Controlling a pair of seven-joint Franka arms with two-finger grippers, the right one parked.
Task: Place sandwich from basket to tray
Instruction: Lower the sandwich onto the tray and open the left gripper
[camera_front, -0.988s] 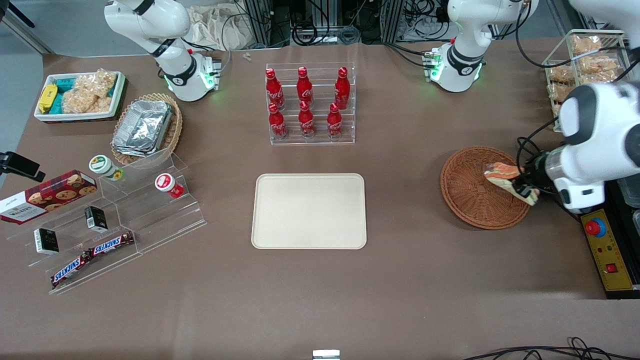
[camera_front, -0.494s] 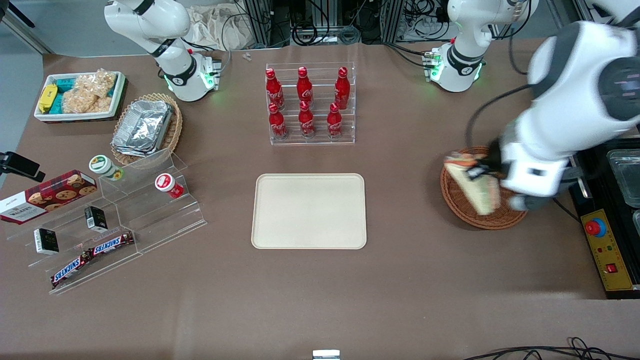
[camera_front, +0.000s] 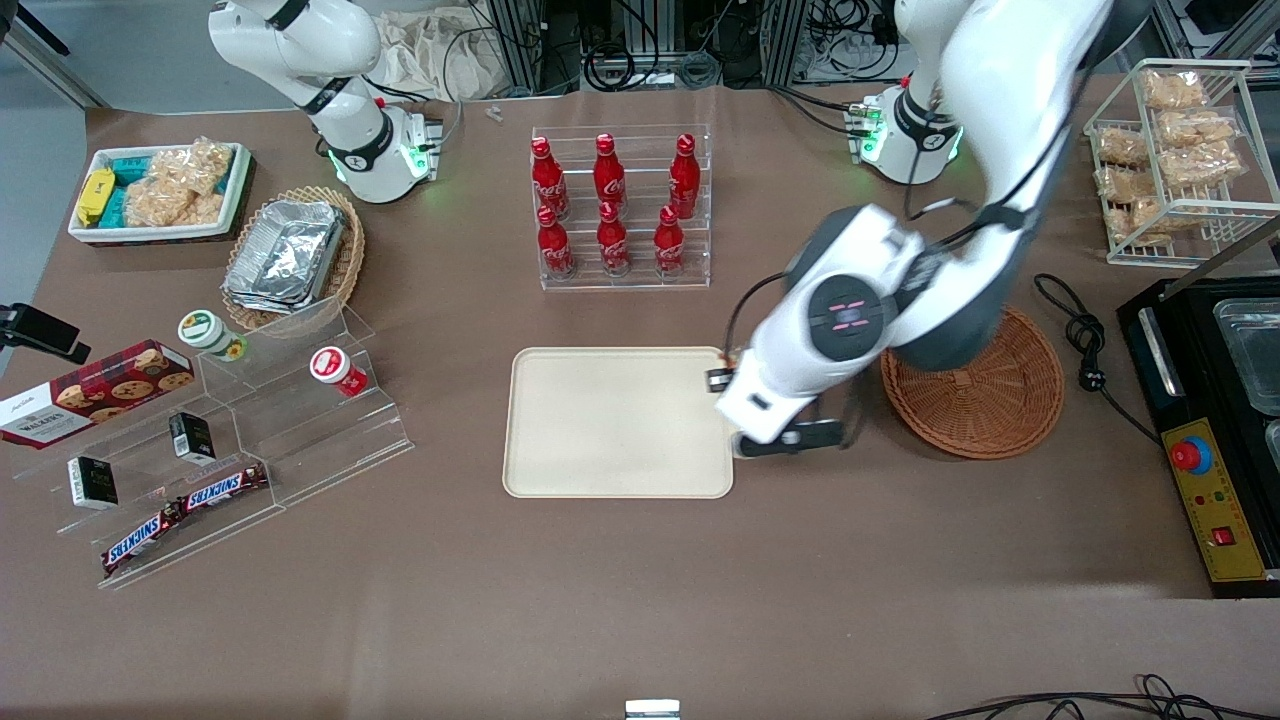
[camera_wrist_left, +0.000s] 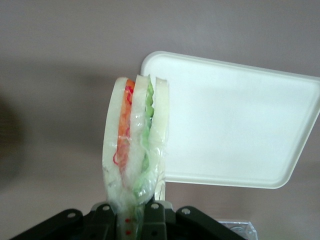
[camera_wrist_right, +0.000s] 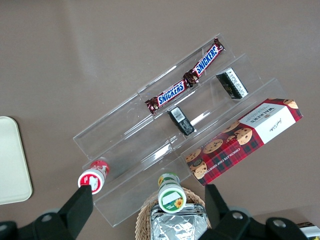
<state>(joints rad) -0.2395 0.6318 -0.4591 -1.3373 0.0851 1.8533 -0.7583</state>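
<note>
table (camera_front: 620, 590): brown, matte | middle: tray (camera_front: 600, 425); bottle rack (camera_front: 622, 210) farther from the camera | working arm's end: basket (camera_front: 985, 395), wire rack (camera_front: 1175, 160), black control box (camera_front: 1215, 500) | parked arm's end: acrylic step stand (camera_front: 250, 450), cookie box (camera_front: 90, 390), foil-container basket (camera_front: 295, 255), white snack bin (camera_front: 160, 190) | gripper (camera_wrist_left: 134, 212) above table beside tray

A brown table (camera_front: 600, 600) fills the frame under even light, with grey floor (camera_front: 40, 120) at the upper left and tangled black cables (camera_front: 640, 50) along the top edge.
</note>
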